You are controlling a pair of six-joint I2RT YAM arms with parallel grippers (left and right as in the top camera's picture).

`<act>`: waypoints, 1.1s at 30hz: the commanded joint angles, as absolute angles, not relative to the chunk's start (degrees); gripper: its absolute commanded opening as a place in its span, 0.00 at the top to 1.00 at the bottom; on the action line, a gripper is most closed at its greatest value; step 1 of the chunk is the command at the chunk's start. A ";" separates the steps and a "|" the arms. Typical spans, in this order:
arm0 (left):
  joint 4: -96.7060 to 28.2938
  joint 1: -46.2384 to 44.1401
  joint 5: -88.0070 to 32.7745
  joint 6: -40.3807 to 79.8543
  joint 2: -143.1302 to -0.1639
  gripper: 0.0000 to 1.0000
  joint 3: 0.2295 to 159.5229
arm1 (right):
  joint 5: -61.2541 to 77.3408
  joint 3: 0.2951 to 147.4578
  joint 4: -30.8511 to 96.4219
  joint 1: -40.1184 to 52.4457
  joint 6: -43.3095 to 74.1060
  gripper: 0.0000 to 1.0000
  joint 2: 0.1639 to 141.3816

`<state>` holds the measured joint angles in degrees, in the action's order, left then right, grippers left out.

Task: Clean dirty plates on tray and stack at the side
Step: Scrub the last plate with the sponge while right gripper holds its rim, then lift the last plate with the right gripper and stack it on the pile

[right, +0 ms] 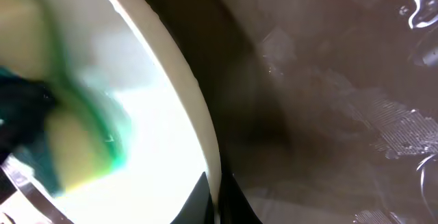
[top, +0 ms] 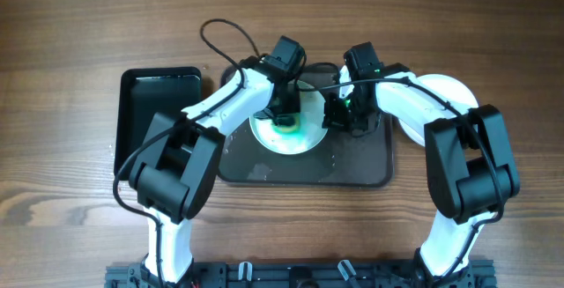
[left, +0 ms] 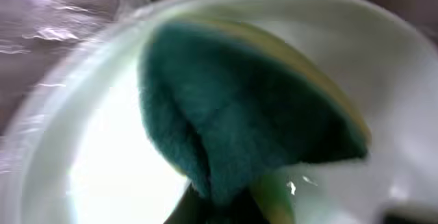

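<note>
A white plate (top: pixel 304 138) lies on the dark brown tray (top: pixel 370 169). My left gripper (top: pixel 285 116) is shut on a green and yellow sponge (left: pixel 246 107) and presses it onto the plate's inside (left: pixel 109 176). My right gripper (top: pixel 339 116) is shut on the plate's right rim (right: pixel 202 131), one finger on each side of it. The sponge also shows blurred in the right wrist view (right: pixel 75 148). A stack of clean white plates (top: pixel 441 90) sits right of the tray, partly under my right arm.
A black rectangular bin (top: pixel 145 112) stands left of the tray. The tray's surface is wet with droplets (right: pixel 383 128). A black cable (top: pixel 220 37) loops behind the left arm. The wooden table (top: pixel 88 24) extends around.
</note>
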<state>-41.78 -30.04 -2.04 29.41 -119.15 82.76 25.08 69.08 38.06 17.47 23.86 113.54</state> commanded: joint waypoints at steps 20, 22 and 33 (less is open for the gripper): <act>-71.22 -13.47 3.95 27.14 -103.48 0.96 93.17 | -2.68 67.81 43.13 21.21 22.48 0.96 100.88; -71.64 -12.21 3.88 27.16 -103.53 0.96 93.12 | -11.81 67.81 44.51 23.97 22.55 0.96 97.54; -71.61 -10.74 3.86 27.22 -103.79 0.96 93.01 | -57.82 67.81 49.08 42.98 26.17 0.95 88.14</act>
